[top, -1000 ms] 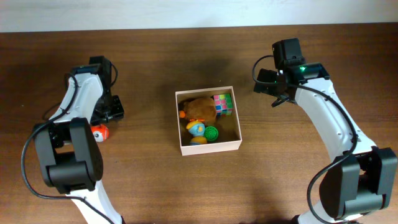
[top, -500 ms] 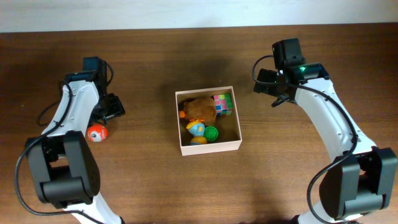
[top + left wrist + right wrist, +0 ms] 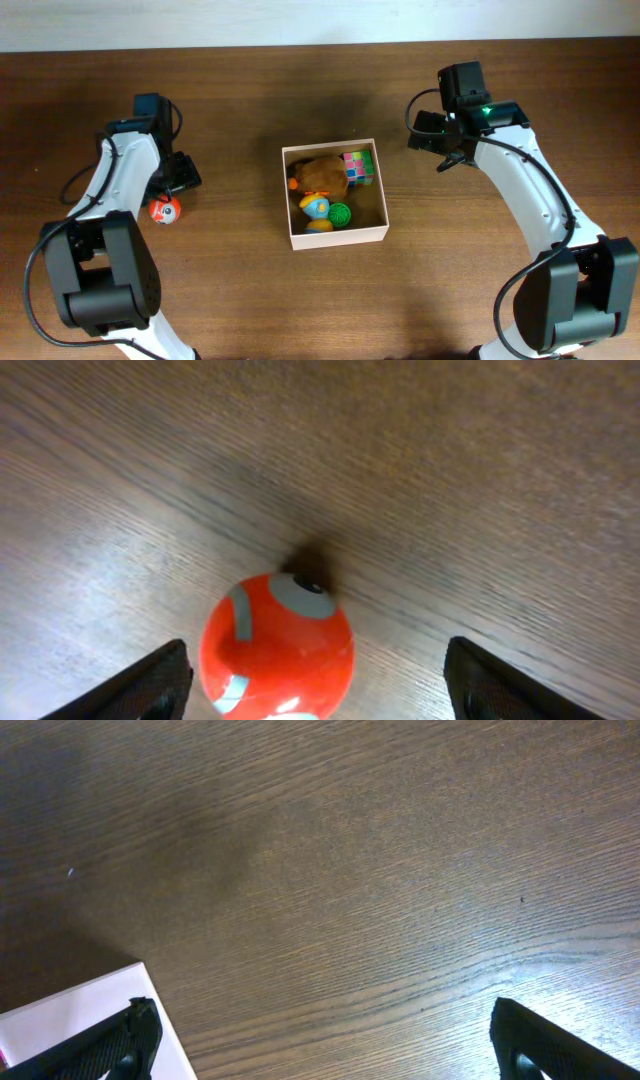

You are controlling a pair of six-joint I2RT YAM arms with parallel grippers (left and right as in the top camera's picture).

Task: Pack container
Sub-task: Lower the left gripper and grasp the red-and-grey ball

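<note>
The container (image 3: 336, 236), a square white box with a tan inside, sits mid-table and holds a brown plush toy (image 3: 318, 172), a colour cube (image 3: 359, 167), a blue-yellow toy (image 3: 314, 207) and a green ball (image 3: 341, 213). A red ball (image 3: 165, 210) with white and grey marks lies on the table at the left. My left gripper (image 3: 176, 183) is open just above it; in the left wrist view the ball (image 3: 277, 648) lies between the spread fingers (image 3: 318, 690), nearer the left one. My right gripper (image 3: 432, 150) is open and empty, right of the container, whose corner (image 3: 85, 1015) shows.
The dark wooden table (image 3: 250, 300) carries nothing else. A pale wall strip (image 3: 300, 20) runs along the far edge.
The left arm shifted only slightly. The red ball moved a little left and then right again, and now lies just below the left gripper. The right arm has not moved.
</note>
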